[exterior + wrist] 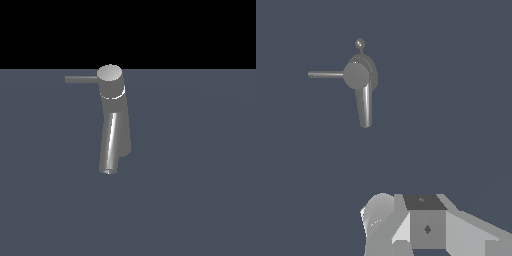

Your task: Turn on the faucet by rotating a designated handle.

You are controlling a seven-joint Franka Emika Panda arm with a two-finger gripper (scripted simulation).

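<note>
Nearest the wrist camera, only part of the robot's hand (426, 227) shows: blocky white and grey housing with a dark top panel. Its fingertips lie outside both pictures, so whether the hand is wide or narrow cannot be told. It holds nothing that can be seen, and it is well apart from the faucet, with only bare blue-grey tabletop (456, 125) between them.

Farther off stands the faucet (361, 80), alone on that flat surface. In the wrist view it is seen from above: the round cap faces the camera, and a small knob sits just beyond the cap. The shiny tubular spout (365, 107) slants away from the cap toward the hand's side. The handle (326, 74), a thin straight rod, projects sideways from the cap, roughly at a right angle to the spout.

In the exterior view the faucet's tapering body rises upright, the handle points toward the exterior view's left at cap height, and the spout runs down toward the camera. Behind the tabletop the background is plain black.
</note>
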